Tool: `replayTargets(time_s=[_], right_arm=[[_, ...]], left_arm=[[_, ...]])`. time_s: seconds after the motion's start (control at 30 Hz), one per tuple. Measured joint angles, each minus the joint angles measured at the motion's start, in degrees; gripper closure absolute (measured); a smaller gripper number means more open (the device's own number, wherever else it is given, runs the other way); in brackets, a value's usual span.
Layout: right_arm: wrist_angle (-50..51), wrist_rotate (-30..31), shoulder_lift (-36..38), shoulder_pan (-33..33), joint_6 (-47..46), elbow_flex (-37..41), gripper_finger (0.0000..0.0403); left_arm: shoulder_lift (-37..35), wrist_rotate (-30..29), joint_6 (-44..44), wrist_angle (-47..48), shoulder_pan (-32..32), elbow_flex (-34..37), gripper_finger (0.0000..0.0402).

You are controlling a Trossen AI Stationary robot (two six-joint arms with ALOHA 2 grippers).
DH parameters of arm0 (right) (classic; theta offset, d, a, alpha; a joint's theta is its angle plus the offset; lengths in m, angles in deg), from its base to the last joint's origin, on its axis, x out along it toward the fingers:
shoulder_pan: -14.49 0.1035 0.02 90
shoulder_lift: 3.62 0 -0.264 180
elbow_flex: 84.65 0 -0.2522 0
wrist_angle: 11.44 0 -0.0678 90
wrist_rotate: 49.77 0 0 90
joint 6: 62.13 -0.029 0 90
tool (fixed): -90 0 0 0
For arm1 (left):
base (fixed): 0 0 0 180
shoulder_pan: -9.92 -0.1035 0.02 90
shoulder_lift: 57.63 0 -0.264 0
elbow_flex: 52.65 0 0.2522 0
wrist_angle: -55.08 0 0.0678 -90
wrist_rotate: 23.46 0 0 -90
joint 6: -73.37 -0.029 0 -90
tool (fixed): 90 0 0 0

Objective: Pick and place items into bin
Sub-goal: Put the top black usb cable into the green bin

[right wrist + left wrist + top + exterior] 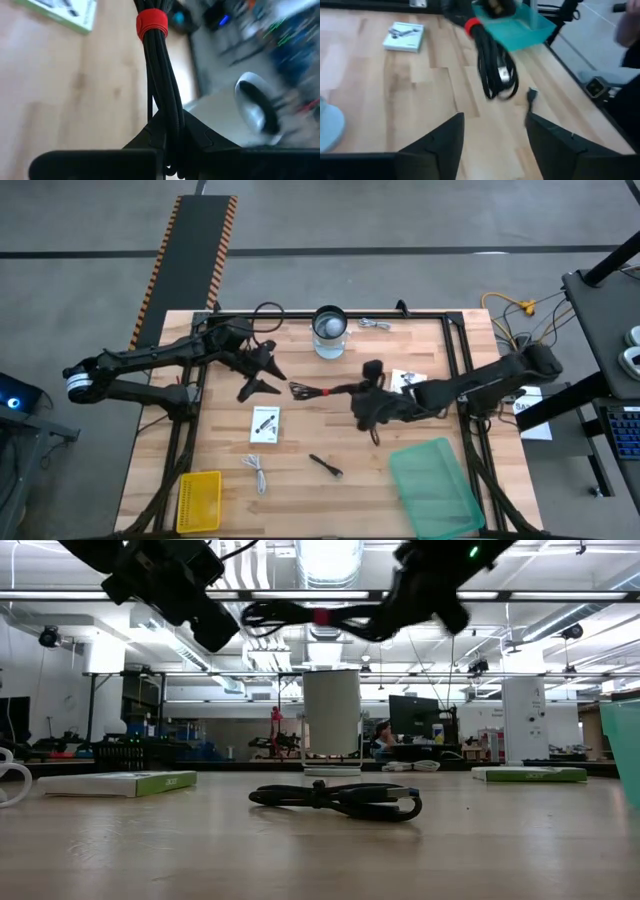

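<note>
Right tool clenched on the black cable bundle with red strap, held up off the desk mid-table. Left tool released, fingers spread, empty, just beside the cable's free end. Green bin at near right corner.
</note>
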Motion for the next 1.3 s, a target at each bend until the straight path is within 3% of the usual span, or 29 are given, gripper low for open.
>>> replayTargets(time_s=[0.2, 0.3, 0.53, 0.73, 0.87, 1.17, 1.3], right_arm=[[29.8, -14.9, 3.2, 1.2, -28.2, -10.0, 0.0389], [40.1, -22.0, 3.3, 1.9, -37.3, -14.7, 0.0389], [54.3, -37.3, 3.3, 4.9, -52.5, -21.9, 0.0390], [68.9, -47.9, 3.3, 8.6, -71.8, -24.4, 0.0390], [74.5, -54.2, 3.3, 11.7, -83.4, -25.7, 0.0390], [74.4, -66.0, 3.3, 20.2, -102.4, -27.1, 0.0390], [73.3, -68.5, 3.3, 24.3, -109.7, -27.1, 0.0390]], left_arm=[[0.0, -2.2, -0.1, -0.6, 0.0, 0.0, 0.0194], [-0.1, -2.3, -0.1, -1.3, 0.0, 0.1, 0.0194], [0.1, -2.4, 0.2, -1.3, 0.0, 0.1, 0.0194], [0.1, -2.4, 0.3, -1.3, 0.0, 0.1, 0.0194], [0.1, -2.4, 0.3, -1.3, 0.0, 0.1, 0.0194], [0.1, -2.3, 0.3, -1.3, 0.0, 0.2, 0.0194], [0.1, -2.3, 0.3, -1.3, 0.0, 0.2, 0.0194]])
